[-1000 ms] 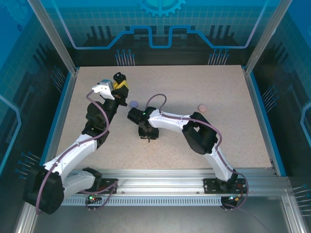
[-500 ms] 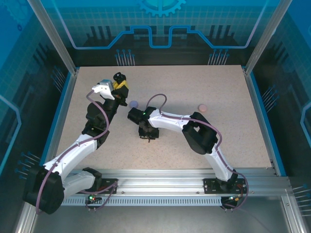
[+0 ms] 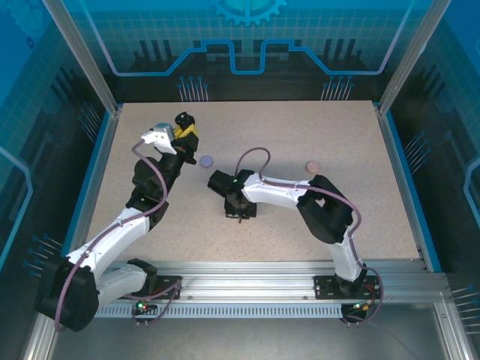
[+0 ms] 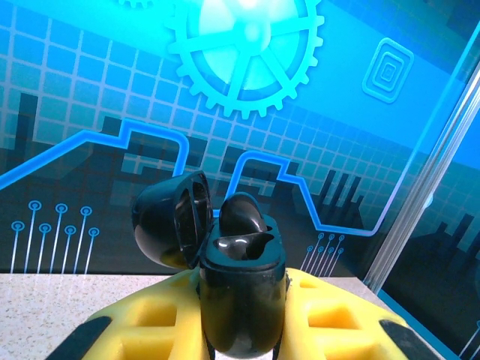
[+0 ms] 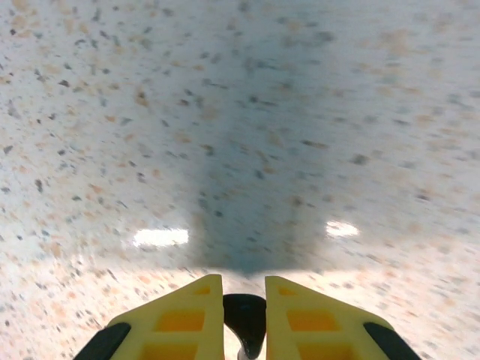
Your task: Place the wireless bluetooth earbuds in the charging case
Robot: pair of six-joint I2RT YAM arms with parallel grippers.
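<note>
The black charging case (image 4: 241,300) stands upright between my left gripper's (image 4: 244,281) yellow fingers (image 4: 142,322), which are shut on it. Its lid (image 4: 172,217) hangs open to the left, and one black earbud (image 4: 241,214) sits in it, its rounded top sticking up. From above, the left gripper (image 3: 182,129) holds the case (image 3: 182,118) raised over the far left of the table. My right gripper (image 5: 244,289) points down at the table, shut on a black earbud (image 5: 245,319). In the top view the right gripper (image 3: 239,214) is near the table's middle.
A small lilac round case (image 3: 206,160) lies on the speckled table (image 3: 300,127) between the two grippers. A pale pink round case (image 3: 313,166) lies to the right, beyond the right arm's elbow. Blue frame rails edge the table on both sides.
The right arm has shifted a little to the right, and its jaws have narrowed onto the black earbud. The left arm and the case have not moved.
</note>
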